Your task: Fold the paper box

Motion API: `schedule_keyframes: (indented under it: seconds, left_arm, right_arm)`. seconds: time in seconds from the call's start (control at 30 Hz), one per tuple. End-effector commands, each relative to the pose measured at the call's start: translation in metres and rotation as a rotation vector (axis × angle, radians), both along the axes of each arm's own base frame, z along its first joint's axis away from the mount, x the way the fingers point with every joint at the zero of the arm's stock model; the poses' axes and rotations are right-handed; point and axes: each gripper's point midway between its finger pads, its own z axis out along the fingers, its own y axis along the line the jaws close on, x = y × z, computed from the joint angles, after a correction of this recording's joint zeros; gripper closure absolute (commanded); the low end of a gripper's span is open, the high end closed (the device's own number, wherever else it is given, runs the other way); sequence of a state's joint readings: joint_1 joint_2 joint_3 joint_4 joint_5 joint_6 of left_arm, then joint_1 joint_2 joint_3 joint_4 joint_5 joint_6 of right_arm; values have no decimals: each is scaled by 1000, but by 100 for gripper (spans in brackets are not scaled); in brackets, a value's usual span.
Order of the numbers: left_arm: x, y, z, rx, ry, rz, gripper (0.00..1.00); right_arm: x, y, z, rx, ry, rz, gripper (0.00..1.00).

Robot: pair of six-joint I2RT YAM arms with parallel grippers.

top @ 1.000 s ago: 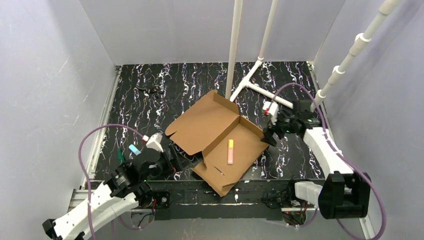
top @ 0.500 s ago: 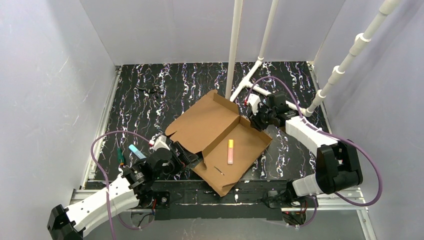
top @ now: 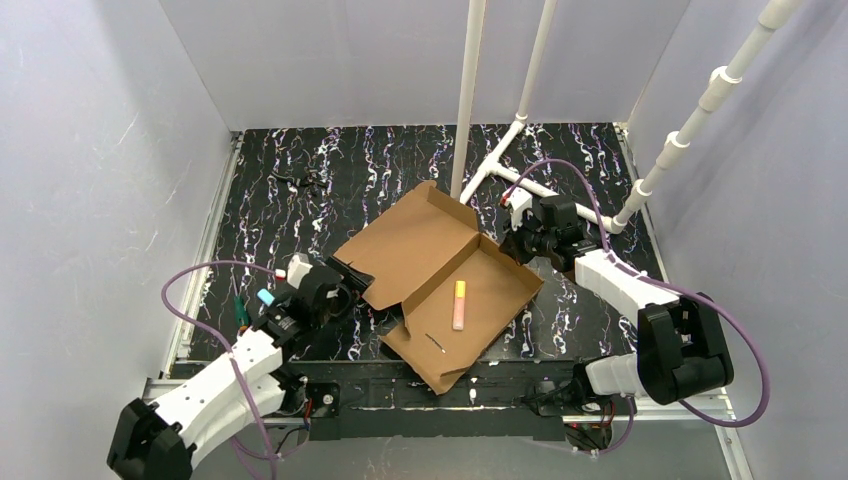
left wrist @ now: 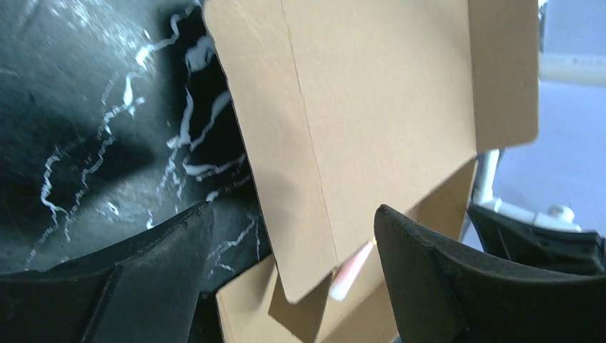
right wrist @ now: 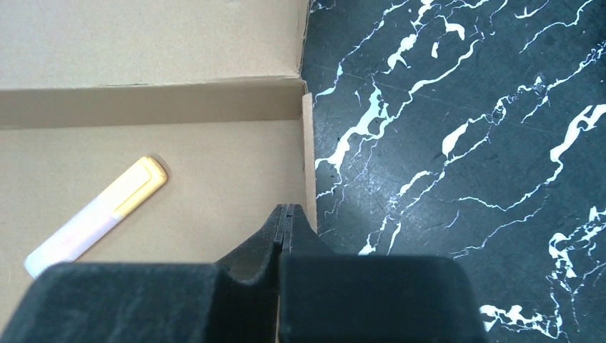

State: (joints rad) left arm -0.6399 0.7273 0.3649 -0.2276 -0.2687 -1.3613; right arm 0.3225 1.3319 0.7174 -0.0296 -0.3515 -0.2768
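Table [top: 280, 230]: black, white-veined.

Paper box [top: 410, 245]: lying open on the table at centre and turned diagonally. The lid panel is on the far-left side and the shallow tray on the near-right. The near corner reaches the table's front edge.

Left end effector [left wrist: 289, 214]: fingers spread, with a lid flap corner in the gap between them. Nothing is clamped.

Right end effector [right wrist: 284, 214]: fingers pressed together at the tray's far-right wall. I cannot tell whether any cardboard is caught between them.

Yellow-and-pink highlighter [right wrist: 96, 214]: loose on the tray floor.

Thin dark stick [top: 438, 341]: near the tray's front. It is too small to identify.

Risks, as I judge them:
- The left fingers may close off the flap corner, bending or creasing it instead of lifting the lid.
- With only a doubtful hold on the right, a push from the left could slide or spin the whole box toward the front edge.
- Tilting the tray would roll the highlighter, which could then jam a fold.
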Motion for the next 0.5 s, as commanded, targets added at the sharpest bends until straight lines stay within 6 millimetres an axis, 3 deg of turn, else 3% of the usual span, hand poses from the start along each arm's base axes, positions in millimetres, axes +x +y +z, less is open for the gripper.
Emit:
schedule_keyframes:
  seconds: [0.0,0.1,0.23,0.3,0.47]
  left_arm:
    - [24,9,12,25,-24,55,21]
    - [24,9,7,31,31,55,23]
    - [16,9,-6,21,73,56,23]
    - [16,12,-9,22,67,68,23]
    - [20,14,-8,56,75,68,24]
  right_arm:
    - [3,15,17,103,-26,-9,99]
    - [1,16,21,93,-43,12,99]
    - [-5,17,33,64,-83,100,71]
    - [-12,18,37,60,-87,151,62]
    - [-15,15,37,61,-93,175,52]
